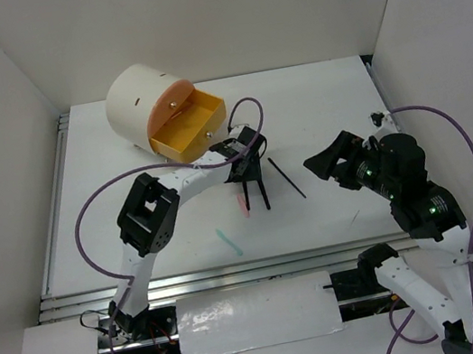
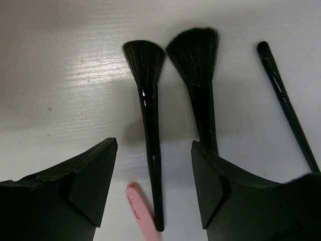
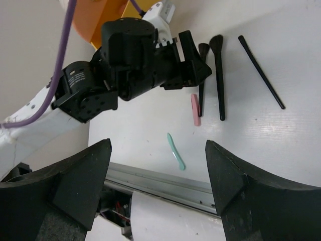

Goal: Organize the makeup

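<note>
The left pincer [image 2: 153,155] hangs low over two black flared-tip brushes [image 2: 150,145] lying side by side on the white desk [image 1: 325,106]. Its jaws stand apart and grip nothing. The left brush's handle runs between them, while the right brush's handle passes under the right finger.

To take one brush cleanly, I judge that the pincer should centre on the left handle and shift clear of the neighbouring brush, so the finger doesn't press on it or drag it along. It should also avoid the short pink stick [image 2: 139,211] lying just beside that handle.

The right pincer [image 3: 158,150] hovers wide open and empty, well apart.

Counted:
- two brushes
- one thin black stick [image 2: 286,100]
- one pink stick
- one short teal stick [image 3: 176,152]
- one cream cylindrical box [image 1: 136,103], with its orange drawer [image 1: 186,126] pulled open
</note>
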`<move>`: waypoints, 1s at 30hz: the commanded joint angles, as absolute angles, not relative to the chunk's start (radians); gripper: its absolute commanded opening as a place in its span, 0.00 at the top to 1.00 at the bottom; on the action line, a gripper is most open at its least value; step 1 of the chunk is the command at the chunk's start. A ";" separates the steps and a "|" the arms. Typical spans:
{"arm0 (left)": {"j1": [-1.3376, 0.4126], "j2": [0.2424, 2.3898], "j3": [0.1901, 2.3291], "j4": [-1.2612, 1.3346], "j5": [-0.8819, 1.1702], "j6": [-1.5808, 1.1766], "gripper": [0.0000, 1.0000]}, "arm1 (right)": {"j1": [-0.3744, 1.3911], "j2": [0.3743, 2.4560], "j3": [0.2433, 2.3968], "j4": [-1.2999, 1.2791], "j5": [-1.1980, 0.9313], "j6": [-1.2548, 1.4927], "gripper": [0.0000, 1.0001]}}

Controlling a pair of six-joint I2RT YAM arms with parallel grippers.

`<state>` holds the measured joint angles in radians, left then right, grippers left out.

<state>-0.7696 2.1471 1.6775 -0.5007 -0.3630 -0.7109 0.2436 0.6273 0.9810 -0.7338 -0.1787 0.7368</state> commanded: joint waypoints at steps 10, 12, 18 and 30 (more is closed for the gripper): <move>-0.738 2.221 1.649 -0.451 -0.275 -0.768 0.51 | 0.252 0.640 1.005 -0.721 -0.226 0.712 0.17; -0.738 2.220 1.643 -0.453 -0.265 -0.772 0.61 | 0.253 0.644 1.009 -0.721 -0.221 0.710 0.17; -0.741 2.209 1.643 -0.453 -0.223 -0.776 0.89 | 0.258 0.641 1.012 -0.721 -0.215 0.706 0.17; -0.742 2.045 1.816 -0.522 -0.222 -0.746 1.00 | 0.268 0.634 1.028 -0.724 -0.184 0.689 0.17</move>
